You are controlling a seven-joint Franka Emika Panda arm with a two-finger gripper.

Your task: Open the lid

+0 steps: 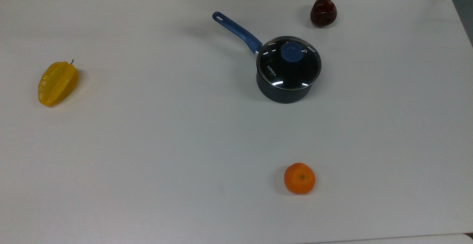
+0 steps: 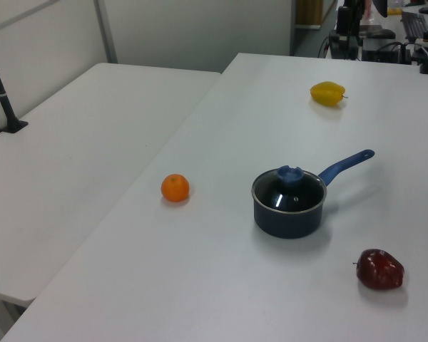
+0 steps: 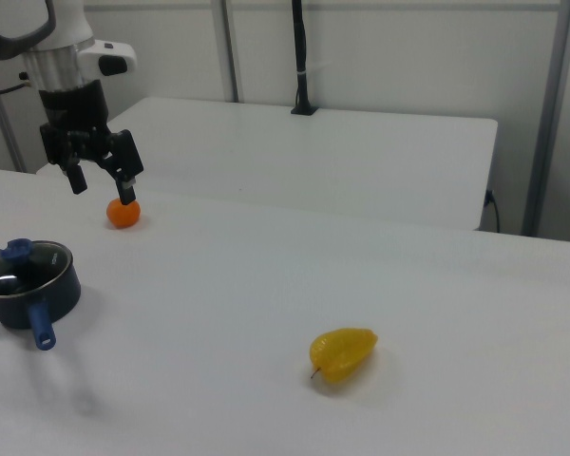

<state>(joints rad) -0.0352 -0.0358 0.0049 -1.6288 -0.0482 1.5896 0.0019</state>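
White table (image 1: 147,144), items listed from the near edge of the top view to the far edge.

1. Mandarin orange (image 1: 299,178): nearest the front edge, to the top view's right of centre. It sits alone, well apart from the pan.

2. Yellow starfruit (image 1: 57,83): far to the top view's left, lying on its side with a short dark stem at its far end. Well apart from everything else.

3. Dark saucepan (image 1: 282,92): mid-table, upright, its blue handle (image 1: 236,31) running away toward the top view's upper left.

4. Lid (image 1: 289,63): round clear glass with a metal rim, seated flat and closed on the saucepan. Blue centre knob (image 1: 292,50), a small steam vent just beside the knob, and white "KONKA" lettering near the rim on the top view's left.

5. Dark red apple-like fruit (image 1: 323,12): beyond the pan, near the far edge, close to the pan but not touching it.

6. Gripper (image 3: 101,188): seen in the right view, hanging above the table on the white arm (image 3: 38,28). Its two black fingers (image 3: 127,180) are spread apart and hold nothing. It is above and behind the saucepan, clear of the lid, with the orange just behind its lower fingertip in the right view.

7. Second white table (image 2: 71,164): adjoins the first on the left view's left.
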